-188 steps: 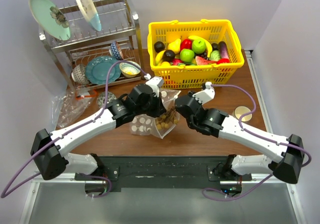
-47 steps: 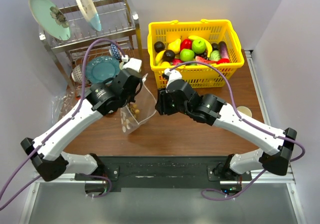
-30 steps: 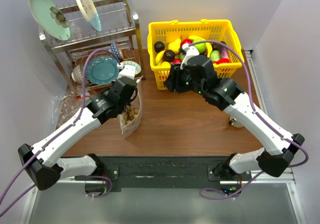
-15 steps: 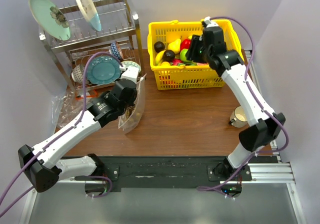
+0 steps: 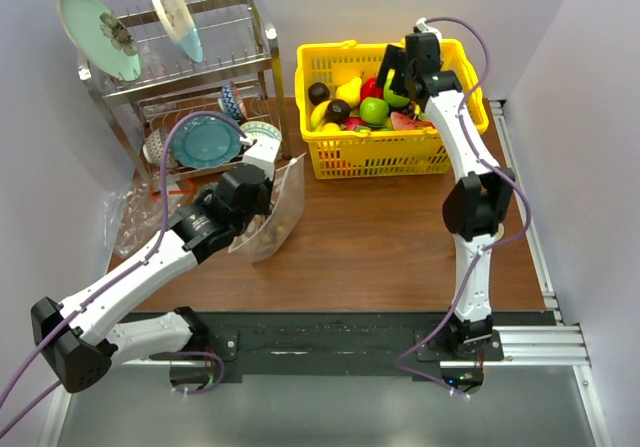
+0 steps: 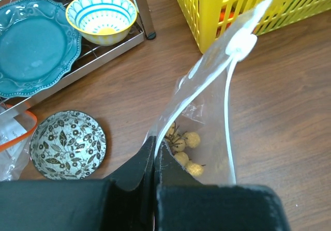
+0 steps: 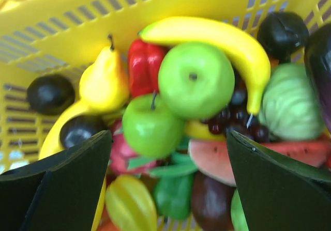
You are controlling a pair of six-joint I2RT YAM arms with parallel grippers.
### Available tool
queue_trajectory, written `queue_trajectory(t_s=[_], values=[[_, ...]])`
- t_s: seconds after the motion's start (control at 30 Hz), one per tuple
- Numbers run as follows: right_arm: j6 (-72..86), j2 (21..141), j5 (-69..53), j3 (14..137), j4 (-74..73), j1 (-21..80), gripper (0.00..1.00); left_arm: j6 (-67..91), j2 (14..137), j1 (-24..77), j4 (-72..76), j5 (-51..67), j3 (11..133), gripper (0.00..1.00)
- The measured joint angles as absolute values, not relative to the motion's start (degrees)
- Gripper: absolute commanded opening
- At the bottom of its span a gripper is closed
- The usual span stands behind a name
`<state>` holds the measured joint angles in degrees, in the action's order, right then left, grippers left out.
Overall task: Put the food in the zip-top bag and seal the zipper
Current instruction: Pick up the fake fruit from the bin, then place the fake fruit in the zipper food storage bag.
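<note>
While our right pincer (image 5: 393,70) hangs over the yellow basket (image 5: 380,152), our left pincer (image 5: 262,180) props the zip-top bag (image 5: 278,217) on the counter (image 5: 380,232). Left wrist: jaws pinch its mouth edge, tan balls (image 6: 185,148) inside. Right wrist: jaws wide, green apples (image 7: 196,79) dead ahead between them.

- Left arm (image 5: 130,277) reaches forward from its base, elbow bent, wrist tilted downward
- Left gripper (image 6: 155,149) has its fingers pressed together, pinching the edge of the zip-top bag (image 6: 209,133)
- Right arm (image 5: 462,137) stretches almost straight, far forward
- Right gripper (image 7: 168,138) points down, fingers spread wide, nothing between them
</note>
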<state>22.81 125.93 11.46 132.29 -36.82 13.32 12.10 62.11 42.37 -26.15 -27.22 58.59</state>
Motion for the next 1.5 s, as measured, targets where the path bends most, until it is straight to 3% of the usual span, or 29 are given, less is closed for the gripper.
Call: queue_trajectory(t_s=[0.33,0.47,0.63,0.77,1.17,1.5], values=[[20.27,135.87,20.40,136.75,-32.34,13.26,0.96,10.83,65.98,42.37,-33.41,-29.52,64.84,0.00],[18.85,136.88,22.17,136.94,-31.00,13.26,0.71,10.52,66.37,42.37,-37.82,-34.89,68.23,0.00],[17.37,136.88,23.07,136.94,-28.34,13.26,0.47,9.50,66.37,42.37,-40.62,-38.98,70.74,0.00],[16.64,136.75,22.81,136.79,-27.42,13.28,0.41,8.67,66.54,42.37,-42.04,-40.01,71.02,0.00],[16.64,119.31,13.76,121.93,-24.67,13.26,0.37,7.90,68.25,42.37,-41.43,-36.77,70.57,0.00],[18.65,95.33,-9.69,100.38,-21.15,13.58,0.36,8.71,69.47,42.37,-37.74,-29.56,67.57,0.00]])
